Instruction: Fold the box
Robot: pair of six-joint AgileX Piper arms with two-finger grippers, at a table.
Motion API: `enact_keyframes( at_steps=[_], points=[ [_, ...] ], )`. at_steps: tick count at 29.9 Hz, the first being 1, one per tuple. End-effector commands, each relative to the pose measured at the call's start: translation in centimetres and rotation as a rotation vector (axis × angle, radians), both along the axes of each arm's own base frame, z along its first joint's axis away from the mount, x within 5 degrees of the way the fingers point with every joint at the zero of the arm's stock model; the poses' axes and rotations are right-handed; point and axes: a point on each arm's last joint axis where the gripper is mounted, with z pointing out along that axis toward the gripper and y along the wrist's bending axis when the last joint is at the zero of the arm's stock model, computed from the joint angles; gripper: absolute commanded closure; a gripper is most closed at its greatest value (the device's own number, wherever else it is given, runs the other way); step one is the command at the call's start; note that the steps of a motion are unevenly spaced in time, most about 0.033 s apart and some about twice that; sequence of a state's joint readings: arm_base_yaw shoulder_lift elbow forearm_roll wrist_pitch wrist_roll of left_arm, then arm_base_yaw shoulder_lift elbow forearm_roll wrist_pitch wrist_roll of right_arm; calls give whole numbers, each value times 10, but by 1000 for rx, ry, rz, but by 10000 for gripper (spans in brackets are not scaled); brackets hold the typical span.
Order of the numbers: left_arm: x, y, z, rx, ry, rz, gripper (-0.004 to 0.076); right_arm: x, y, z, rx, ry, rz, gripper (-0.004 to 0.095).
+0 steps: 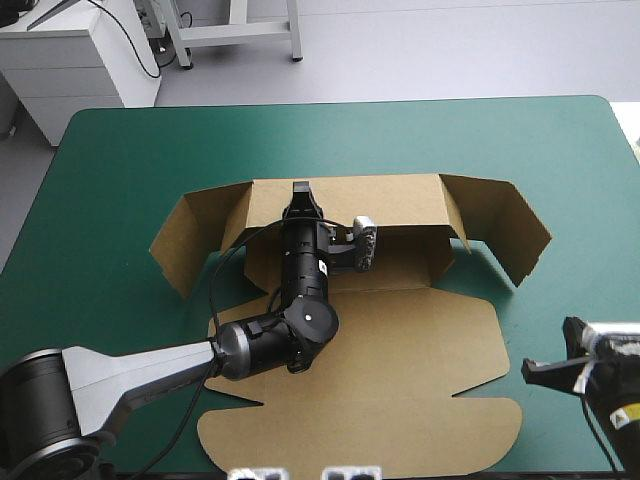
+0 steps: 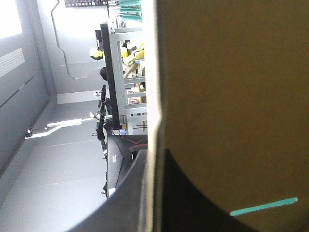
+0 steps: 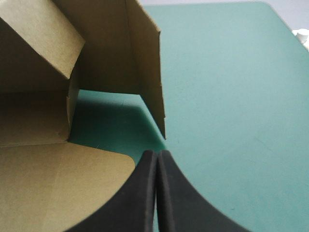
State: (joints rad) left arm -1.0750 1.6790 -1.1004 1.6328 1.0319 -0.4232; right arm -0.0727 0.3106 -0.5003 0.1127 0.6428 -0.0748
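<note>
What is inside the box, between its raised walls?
Only the left arm reaches in over the box floor, the left gripper shut on the rear wall's top edge. The rest of the floor looks bare; the strip beneath the arm is covered.

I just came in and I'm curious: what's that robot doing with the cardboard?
The robot is folding a cut brown cardboard box on the teal-green table cover. Its left tool is pinched on the top edge of the raised far wall. The side flaps stand up too, while the near part lies flat. The right tool is shut and empty, near the box's right side.
</note>
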Motion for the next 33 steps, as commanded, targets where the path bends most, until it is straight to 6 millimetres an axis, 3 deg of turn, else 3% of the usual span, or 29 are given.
enact_keyframes(
  at_steps=[1,4,9,14,23,28,33],
  points=[
    [-3,5,30,-42,-107,-2,732,37,-2,38,-4,-64,9,926],
    [-3,5,30,-50,-106,-4,732,72,-5,67,-11,-70,9,926],
    [-3,4,30,-46,-101,-18,732,143,-6,94,-15,81,63,926],
    [-3,4,30,-46,-101,-18,732,211,-3,121,37,73,140,926],
    [-3,4,30,-46,-101,-18,732,310,-2,109,107,319,239,926],
    [-3,4,30,-46,-101,-19,732,336,1,90,154,453,285,926],
    [-3,4,30,-46,-101,-19,732,336,3,77,156,574,325,926]
  ],
)
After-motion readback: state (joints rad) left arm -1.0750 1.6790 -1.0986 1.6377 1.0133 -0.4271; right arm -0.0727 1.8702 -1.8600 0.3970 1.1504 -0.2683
